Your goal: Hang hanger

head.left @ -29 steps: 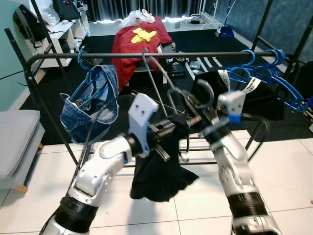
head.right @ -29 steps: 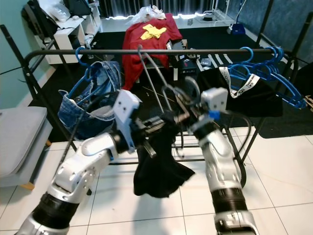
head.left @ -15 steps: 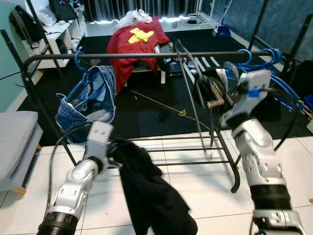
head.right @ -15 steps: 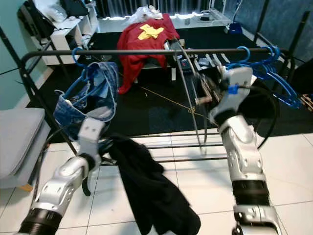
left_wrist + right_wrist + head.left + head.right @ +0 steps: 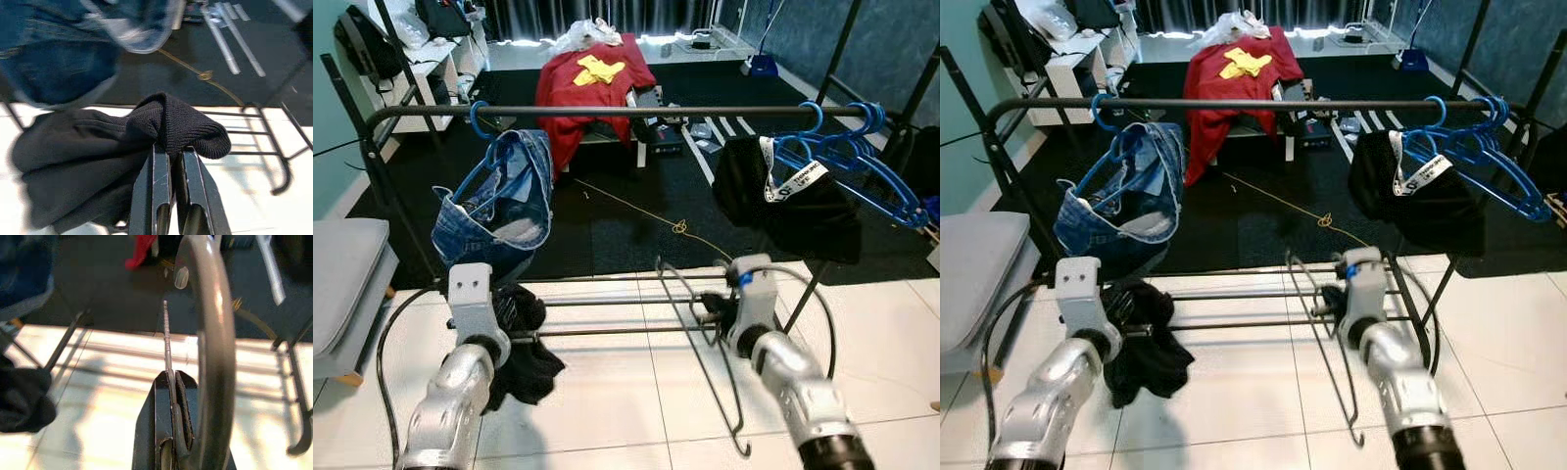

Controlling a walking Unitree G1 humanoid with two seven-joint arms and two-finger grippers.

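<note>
A grey wire hanger (image 5: 215, 357) is pinched in my right gripper (image 5: 171, 378), which is shut on its wire. That gripper (image 5: 717, 315) is low, in front of the rack's lower bars (image 5: 607, 331), and the hanger slants down over the white tiles. My left gripper (image 5: 168, 154) is shut on a black knitted garment (image 5: 521, 345), held low at the left beside the lower bars. The rack's top rail (image 5: 626, 111) runs well above both grippers.
On the rail, jeans (image 5: 499, 201) hang from a blue hanger at the left. Several blue hangers (image 5: 862, 162) and a black garment (image 5: 783, 201) hang at the right. A grey seat (image 5: 342, 284) stands at the left, and a red cloth (image 5: 587, 83) lies beyond the rack.
My right gripper has dropped from rail height to near the lower bars, taking the wire hanger along. The left gripper with the black garment has drawn lower and closer to me.
</note>
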